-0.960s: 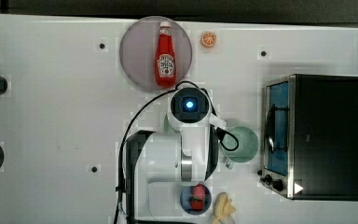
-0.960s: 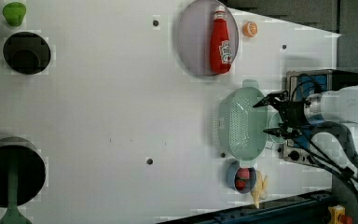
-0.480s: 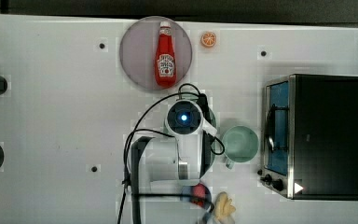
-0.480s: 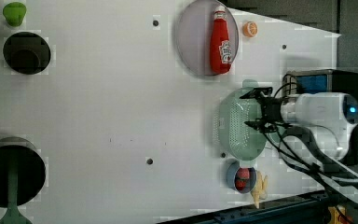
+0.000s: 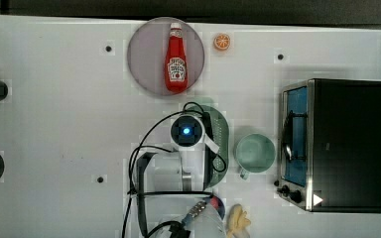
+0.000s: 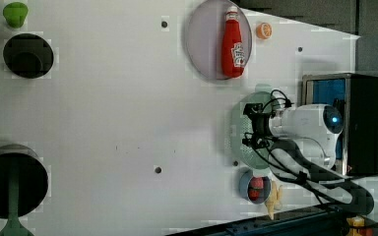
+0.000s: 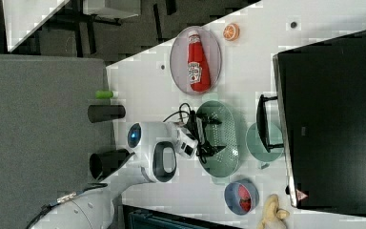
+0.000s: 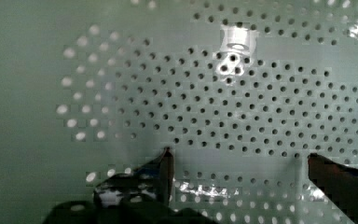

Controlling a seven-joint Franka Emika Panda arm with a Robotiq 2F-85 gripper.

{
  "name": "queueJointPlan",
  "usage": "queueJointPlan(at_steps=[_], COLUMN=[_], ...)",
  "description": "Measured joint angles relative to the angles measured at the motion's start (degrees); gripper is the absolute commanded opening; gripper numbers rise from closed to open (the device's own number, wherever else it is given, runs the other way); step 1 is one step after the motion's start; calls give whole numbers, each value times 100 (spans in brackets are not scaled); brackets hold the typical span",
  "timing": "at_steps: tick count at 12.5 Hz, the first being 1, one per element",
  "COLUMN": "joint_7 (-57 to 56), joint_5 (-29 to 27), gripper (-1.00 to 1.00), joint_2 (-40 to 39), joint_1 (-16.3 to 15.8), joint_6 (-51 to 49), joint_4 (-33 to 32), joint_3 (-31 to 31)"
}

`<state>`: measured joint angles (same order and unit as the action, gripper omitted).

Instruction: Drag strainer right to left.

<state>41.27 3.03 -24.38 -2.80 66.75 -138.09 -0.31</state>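
The strainer (image 7: 225, 138) is a pale mint-green oval colander lying flat on the white table (image 5: 54, 124), beside the round mint-green mug (image 5: 254, 152). In the top view my arm covers most of the strainer (image 5: 222, 126). My gripper (image 6: 249, 126) hangs over the strainer's (image 6: 236, 135) perforated middle, open, its two dark fingers spread wide. In the wrist view the gripper (image 8: 240, 161) sits just above the strainer's holed floor (image 8: 214, 102), with nothing between the fingertips (image 8: 167, 161).
A grey plate (image 5: 144, 54) holding a ketchup bottle (image 5: 175, 59) lies beyond the strainer, with an orange slice (image 5: 222, 41) nearby. The toaster oven (image 5: 342, 144) stands past the mug. A small bowl (image 6: 253, 187) and a banana (image 5: 238, 220) sit by the arm's base.
The arm has swung toward the top view's left and come down over the strainer's middle. The strainer and mug have stayed in place.
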Motion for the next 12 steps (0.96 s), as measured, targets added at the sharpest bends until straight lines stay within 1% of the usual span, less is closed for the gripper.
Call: queueJointPlan(at_steps=[3, 6, 10, 12], joint_7=[36, 229, 923, 1231], joint_5=[65, -38, -125, -186], gripper=[100, 100, 100, 100], joint_2=[-3, 14, 22, 77], joint_1=[-140, -246, -522, -604], joint_6=[185, 229, 218, 145], joint_4=[-22, -45, -45, 11], joint_3=[63, 48, -5, 184])
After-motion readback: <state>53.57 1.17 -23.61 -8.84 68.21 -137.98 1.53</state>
